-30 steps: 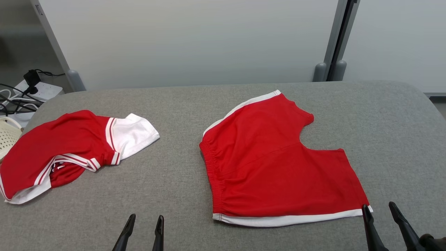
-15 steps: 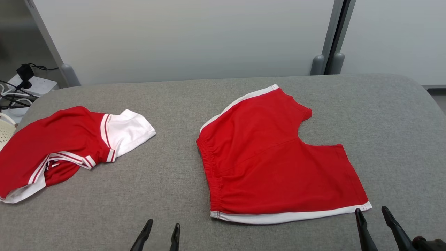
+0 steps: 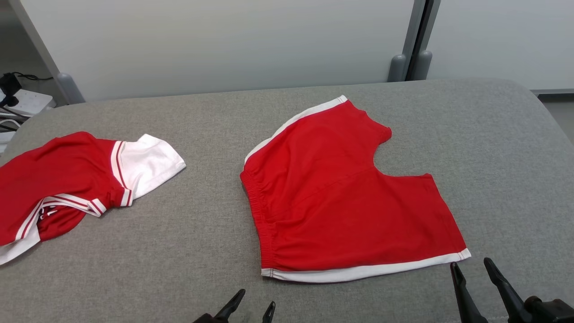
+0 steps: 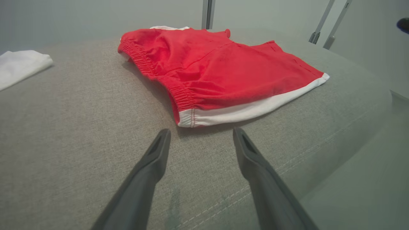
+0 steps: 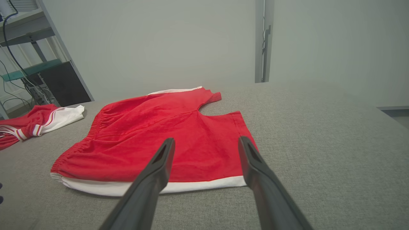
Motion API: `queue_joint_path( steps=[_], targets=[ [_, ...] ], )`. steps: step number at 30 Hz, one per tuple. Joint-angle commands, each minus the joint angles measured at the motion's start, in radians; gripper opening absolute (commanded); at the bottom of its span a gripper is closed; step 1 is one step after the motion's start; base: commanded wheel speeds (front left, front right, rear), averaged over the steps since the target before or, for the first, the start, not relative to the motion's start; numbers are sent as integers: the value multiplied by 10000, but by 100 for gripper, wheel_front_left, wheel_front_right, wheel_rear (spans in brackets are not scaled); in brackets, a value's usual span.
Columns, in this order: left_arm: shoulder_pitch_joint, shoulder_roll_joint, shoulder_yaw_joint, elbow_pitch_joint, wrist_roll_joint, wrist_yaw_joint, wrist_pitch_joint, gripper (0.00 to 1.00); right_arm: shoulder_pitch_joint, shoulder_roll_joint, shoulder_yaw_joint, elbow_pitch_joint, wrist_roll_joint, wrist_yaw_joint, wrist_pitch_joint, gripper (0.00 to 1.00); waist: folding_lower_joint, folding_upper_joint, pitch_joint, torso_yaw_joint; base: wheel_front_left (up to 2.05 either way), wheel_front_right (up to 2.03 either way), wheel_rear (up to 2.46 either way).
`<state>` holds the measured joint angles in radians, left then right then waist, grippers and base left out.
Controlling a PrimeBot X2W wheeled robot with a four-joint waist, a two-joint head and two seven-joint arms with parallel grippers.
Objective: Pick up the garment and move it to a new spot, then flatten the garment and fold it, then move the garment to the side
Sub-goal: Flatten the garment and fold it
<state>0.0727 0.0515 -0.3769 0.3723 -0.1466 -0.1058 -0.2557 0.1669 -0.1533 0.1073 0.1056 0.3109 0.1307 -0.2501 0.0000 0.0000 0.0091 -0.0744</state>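
Left tool (image 3: 257,298) and right tool (image 3: 470,262) both stand with fingers spread wide, holding nothing, low over the near edge of the grey counter (image 3: 179,251).

Biggest change first: the whole head view has slid, so counter and clothes sit further left in it than a second ago. That is the camera turning, not the cloth moving.

Red shorts (image 3: 341,202), the garment being worked, lie flat and unfolded just ahead of both tools. They span the gap between the two, with the waistband on the left tool's side.

Against that drifting background the left tool has travelled sideways toward the right tool. It now points at the near waistband corner, where the elastic meets the white trim (image 4: 191,119). In the left wrist view that corner lies just beyond the fingertips, not between them.

The right tool has kept its station just short of the trim's other near corner, seemingly clear of the cloth.

A second red-and-white garment (image 3: 67,179) lies crumpled well off to the left tool's outer side.

As I judge it, the flattening looks done. The tools appear to be lining up on the two near corners for a fold away from the robot, and neither has closed on anything yet.
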Motion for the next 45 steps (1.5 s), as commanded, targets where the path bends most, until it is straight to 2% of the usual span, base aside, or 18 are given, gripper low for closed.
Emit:
queue_joint_path(
  steps=[1,11,16,22,27,28,29,30,31,33,34,40,45],
  targets=[
    [-686,-12,232,-53,67,-36,-61,100,-450,-275,204,-233,67,0,-116,100,0,0,91,-55,0,0,0],
    [-2095,-12,-110,1179,23,275,-61,100,-748,-378,320,-307,90,0,-116,100,0,0,629,-362,0,0,0],
    [-2323,-13,-181,2015,70,260,-61,100,-879,-425,321,-362,96,0,-116,100,0,0,730,-520,0,0,0],
    [-2505,-13,-65,2202,1,486,-61,100,-973,-474,345,-385,139,0,-116,100,0,0,772,-642,0,0,0],
    [-2572,-13,-79,2275,-42,484,-61,100,-970,-526,361,-371,149,0,-116,100,0,0,763,-702,0,0,0],
    [-2580,-13,-88,2290,-52,478,-61,94,-970,-540,366,-369,148,0,-116,100,0,0,758,-717,0,0,0],
    [-2587,-13,-98,2308,-67,471,-61,75,-972,-548,366,-369,151,0,-116,100,0,0,751,-733,0,0,0],
    [-2598,-13,-116,2322,-65,456,-61,51,-975,-557,367,-366,152,0,-116,100,0,0,744,-752,0,0,0],
    [-2598,-13,-116,2322,-65,456,-61,51,-975,-557,367,-366,152,0,-116,100,0,0,744,-752,0,0,0],
    [-2601,-13,-140,2342,-63,438,-61,4,-975,-570,370,-358,157,0,-116,100,0,0,722,-784,0,0,0],
    [-2593,-13,-175,2443,-50,424,-61,0,-973,-579,383,-349,160,0,-116,100,0,0,704,-801,0,0,0],
    [-2607,-13,-63,2523,-33,467,-61,0,-1010,-630,498,-275,237,0,-116,100,0,0,706,-840,0,0,0],
    [-2486,71,160,2443,77,371,-61,0,-1141,-623,570,562,879,0,-116,100,0,0,712,-819,0,0,0]
  ],
)
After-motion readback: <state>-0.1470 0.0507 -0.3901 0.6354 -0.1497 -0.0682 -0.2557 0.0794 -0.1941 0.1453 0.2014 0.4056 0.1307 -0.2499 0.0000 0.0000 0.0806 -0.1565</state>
